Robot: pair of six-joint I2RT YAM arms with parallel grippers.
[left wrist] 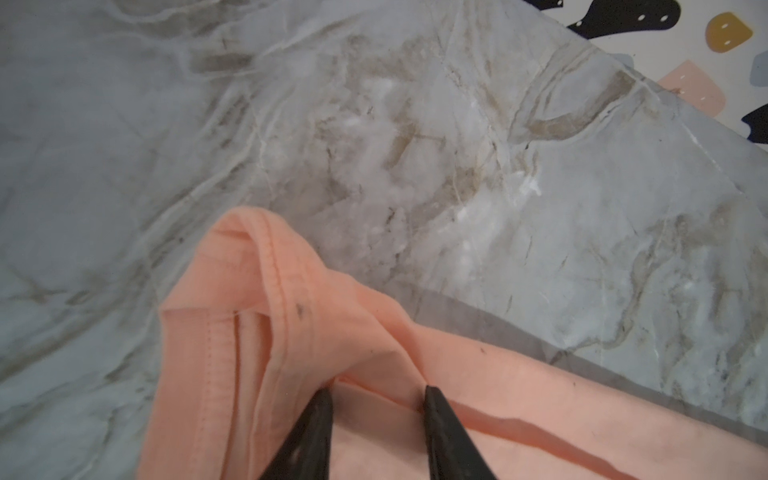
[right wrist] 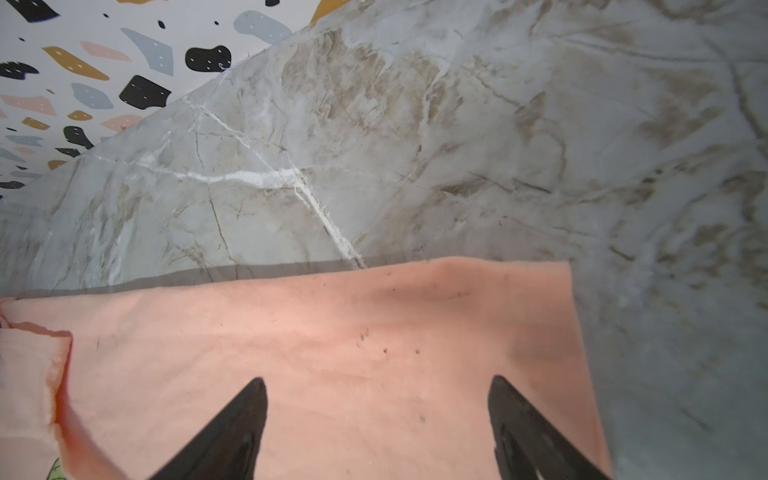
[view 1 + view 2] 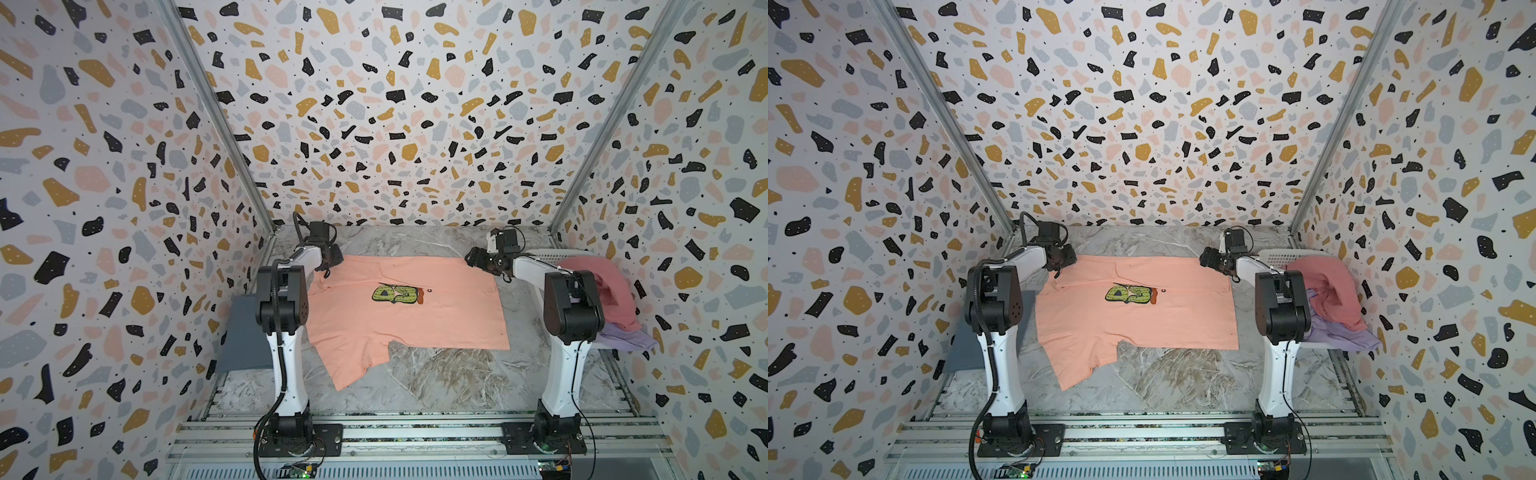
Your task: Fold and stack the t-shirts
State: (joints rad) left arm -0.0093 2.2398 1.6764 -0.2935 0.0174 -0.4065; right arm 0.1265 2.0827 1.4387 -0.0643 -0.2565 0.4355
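Observation:
The peach-orange t-shirt [image 3: 407, 320] [image 3: 1138, 324] lies on the marble table with its green-yellow graphic [image 3: 395, 294] facing up and one sleeve pointing to the near side. At its far left corner my left gripper [image 3: 329, 268] [image 1: 378, 392] hovers over a raised fold of the peach cloth [image 1: 291, 332], its jaws partway closed. My right gripper [image 3: 471, 259] [image 2: 378, 380] hovers open over the far right corner [image 2: 332, 340]. A dusty-rose t-shirt [image 3: 598, 286] and a lavender one [image 3: 627, 338] hang over the basket. A flat slate-grey t-shirt [image 3: 245, 332] lies at the table's left edge.
The white perforated basket [image 3: 552, 252] stands at the right behind the right arm. Patterned walls [image 3: 124, 208] close in the left, right and back of the table. Both arm bases sit on metal rails [image 3: 415, 434] along the near edge. Bare marble [image 3: 436, 374] shows near the shirt.

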